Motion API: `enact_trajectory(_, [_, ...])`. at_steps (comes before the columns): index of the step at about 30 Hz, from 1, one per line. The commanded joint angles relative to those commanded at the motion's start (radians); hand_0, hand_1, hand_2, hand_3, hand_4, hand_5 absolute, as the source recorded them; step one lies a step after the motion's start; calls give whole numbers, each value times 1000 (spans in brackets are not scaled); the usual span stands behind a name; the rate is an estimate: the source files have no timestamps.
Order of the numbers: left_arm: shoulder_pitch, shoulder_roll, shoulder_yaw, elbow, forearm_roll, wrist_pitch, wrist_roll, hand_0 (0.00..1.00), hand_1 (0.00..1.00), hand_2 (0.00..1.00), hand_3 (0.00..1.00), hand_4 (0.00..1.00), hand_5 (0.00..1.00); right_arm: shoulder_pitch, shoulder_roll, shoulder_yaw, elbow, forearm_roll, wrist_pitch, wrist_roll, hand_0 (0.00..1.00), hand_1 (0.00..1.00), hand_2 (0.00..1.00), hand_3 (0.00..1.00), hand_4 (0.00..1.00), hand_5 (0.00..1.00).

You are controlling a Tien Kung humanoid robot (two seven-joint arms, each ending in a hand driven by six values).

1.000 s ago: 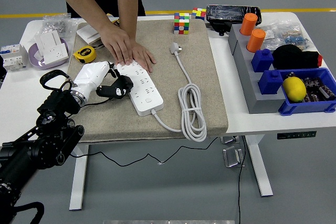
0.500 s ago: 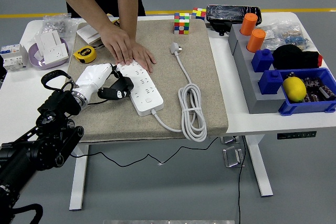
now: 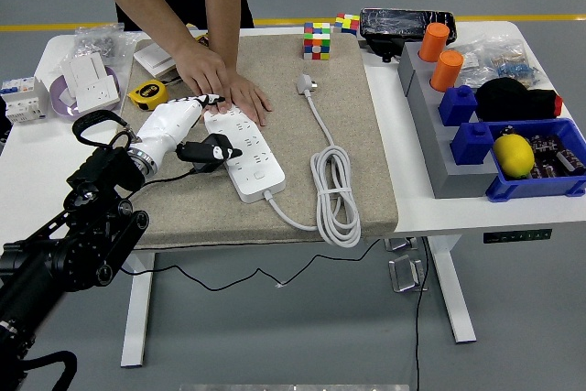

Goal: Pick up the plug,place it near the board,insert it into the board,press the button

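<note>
The white power strip lies on the tan mat. A person across the table presses both hands flat on its far end. The white plug rests on the mat right of the strip, its cable coiled toward the front edge and running into the strip's near end. My left hand, white with black fingertips, hovers over the strip's left side with fingers stretched toward the person's hands and the thumb over the sockets; it holds nothing. The right arm is out of view.
A Rubik's cube stands at the mat's far edge. A yellow tape measure and a purple bowl of white sockets sit at the left. A grey rack with orange cylinders and a blue bin with a lemon fill the right side.
My left hand has lifted and moved toward the strip's far end, and its fingers have uncurled and spread over the strip. The person's hands, the plug and the cable stay put.
</note>
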State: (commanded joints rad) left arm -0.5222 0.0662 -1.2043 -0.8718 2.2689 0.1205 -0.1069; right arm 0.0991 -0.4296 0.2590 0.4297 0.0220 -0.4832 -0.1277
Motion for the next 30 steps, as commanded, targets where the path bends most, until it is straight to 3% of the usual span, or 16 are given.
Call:
enact_trajectory(2, [30, -2, -21, -56, -4, -8, 9, 866, 906, 907, 945, 998, 608, 0, 2, 7, 0, -2, -1, 1, 844, 836, 812, 842, 998, 998])
enact_trajectory(3, [47, -8, -35, -81, -21, -4, 17, 890, 980, 966, 989, 998, 983, -1, 3, 9, 0, -3, -1, 1, 845, 836, 811, 839, 998, 998])
enact_trajectory(6, [127, -28, -74, -208, -151, 42, 47, 890, 980, 966, 989, 998, 983, -3, 6, 16, 2, -8, -1, 2, 845, 836, 811, 839, 998, 998])
enact_trajectory(9, [207, -48, -74, -331, -275, 137, 78, 933, 986, 983, 990, 998, 998, -9, 9, 19, 1, -8, 0, 2, 844, 836, 811, 839, 998, 998])
enact_trajectory(11, [253, -58, -80, -412, -359, 172, 99, 933, 986, 983, 990, 998, 998, -11, 10, 22, 0, -9, 0, 2, 844, 836, 811, 839, 998, 998])
enact_trajectory(13, [311, -66, -92, -501, -450, 164, 137, 933, 986, 983, 990, 998, 998, -13, 12, 27, 0, -11, 0, 2, 844, 836, 811, 839, 998, 998])
enact_trajectory(14, [323, -66, -92, -526, -483, 162, 145, 933, 986, 983, 990, 998, 998, -13, 13, 27, 0, -12, 0, 2, 844, 836, 811, 839, 998, 998])
enact_trajectory(15, [352, -65, -88, -561, -528, 145, 162, 998, 998, 987, 978, 998, 998, -13, 14, 30, 1, -13, -1, 2, 844, 835, 810, 839, 998, 998])
enact_trajectory(17, [396, -56, -79, -604, -613, 130, 178, 998, 998, 987, 978, 998, 998, -13, 15, 36, 1, -14, -1, 3, 844, 835, 810, 839, 998, 998])
enact_trajectory(20, [440, -45, -72, -623, -736, 98, 196, 998, 998, 987, 978, 998, 998, -16, 17, 38, 1, -15, -1, 3, 844, 835, 810, 839, 998, 998])
enact_trajectory(24, [466, -37, -69, -597, -898, 52, 215, 998, 998, 987, 952, 998, 998, -17, 19, 41, -1, -14, -1, 3, 845, 834, 810, 839, 998, 998])
enact_trajectory(30, [467, -33, -49, -555, -778, 5, 215, 998, 998, 983, 946, 998, 998, -13, 17, 43, 0, -15, -2, 3, 844, 832, 810, 839, 998, 998])
